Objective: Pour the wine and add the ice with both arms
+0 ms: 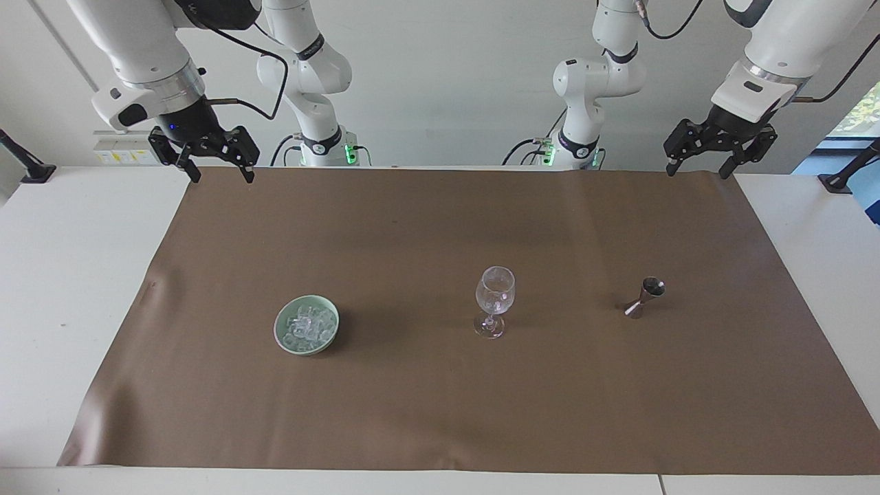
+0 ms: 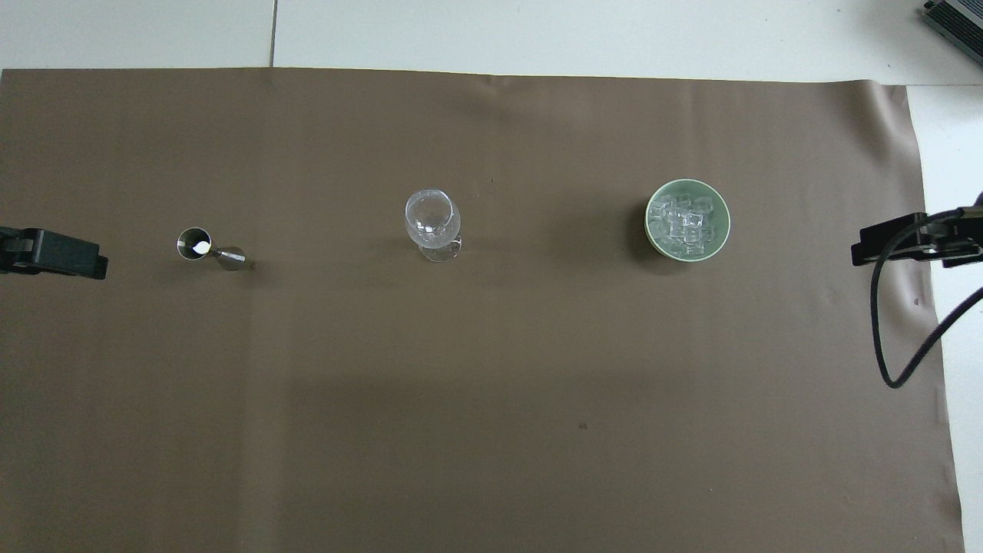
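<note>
A clear stemmed wine glass (image 1: 494, 301) (image 2: 433, 223) stands upright mid-mat. No wine shows, only a small dark metal jigger (image 1: 645, 296) (image 2: 210, 249), upright toward the left arm's end. Several clear ice cubes (image 1: 306, 327) (image 2: 686, 224) fill a pale green bowl (image 1: 280, 330) (image 2: 655, 233) toward the right arm's end. My left gripper (image 1: 698, 170) hangs open over the mat's left end, holding nothing. My right gripper (image 1: 221, 176) hangs open over the mat's right end, also with nothing in it. Both arms wait.
A brown mat (image 1: 440, 412) (image 2: 491, 384) covers most of the white table (image 1: 69, 275). Glass, jigger and bowl stand in one row across it. A black cable (image 2: 891, 338) loops down from the right arm at the mat's end.
</note>
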You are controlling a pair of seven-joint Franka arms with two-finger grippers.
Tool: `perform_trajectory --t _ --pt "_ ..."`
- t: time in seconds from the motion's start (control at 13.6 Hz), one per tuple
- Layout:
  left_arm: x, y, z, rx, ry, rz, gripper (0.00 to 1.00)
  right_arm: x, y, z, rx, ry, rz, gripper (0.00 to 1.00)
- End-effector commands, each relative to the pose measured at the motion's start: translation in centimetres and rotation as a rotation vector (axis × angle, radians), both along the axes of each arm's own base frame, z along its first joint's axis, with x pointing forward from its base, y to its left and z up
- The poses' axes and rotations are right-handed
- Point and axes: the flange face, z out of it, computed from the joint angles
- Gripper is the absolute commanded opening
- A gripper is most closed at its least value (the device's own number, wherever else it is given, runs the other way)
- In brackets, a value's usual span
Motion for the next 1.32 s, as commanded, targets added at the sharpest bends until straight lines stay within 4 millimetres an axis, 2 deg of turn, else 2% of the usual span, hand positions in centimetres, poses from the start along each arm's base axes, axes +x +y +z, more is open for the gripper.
perform_trajectory --t 0.0,0.22,0.37,0.66,0.73,0.88,1.1,1.25 --pt "-0.3 0.5 0.2 -0.006 -0.019 -0.004 1.0 -0.5 -0.1 0.0 0.008 0.0 0.001 1.0" --pt "0.5 1.3 -0.7 -0.007 -0.021 0.021 1.0 -0.5 -0.1 0.0 0.008 0.0 0.001 1.0" --pt "0.9 3.0 -1.0 -0.009 -0.032 0.056 1.0 -0.5 -0.1 0.0 0.008 0.0 0.001 1.0" --pt "1.7 4.1 -3.7 -0.013 -0.015 0.092 1.0 -0.5 -0.1 0.0 0.008 0.0 0.001 1.0" --pt "1.6 4.9 -4.6 -0.012 -0.001 0.133 1.0 -0.5 -0.1 0.0 0.008 0.0 0.001 1.0" --pt "1.4 5.0 -5.8 -0.01 0.024 0.227 1.0 -0.5 -0.1 0.0 0.008 0.0 0.001 1.0" --pt "1.4 5.1 -6.0 -0.042 0.037 0.347 1.0 -0.5 -0.1 0.0 0.008 0.0 -0.001 1.0" --pt "1.3 6.5 -6.6 -0.088 0.055 0.417 1.0 -0.5 -0.1 0.0 0.008 0.0 0.001 1.0"
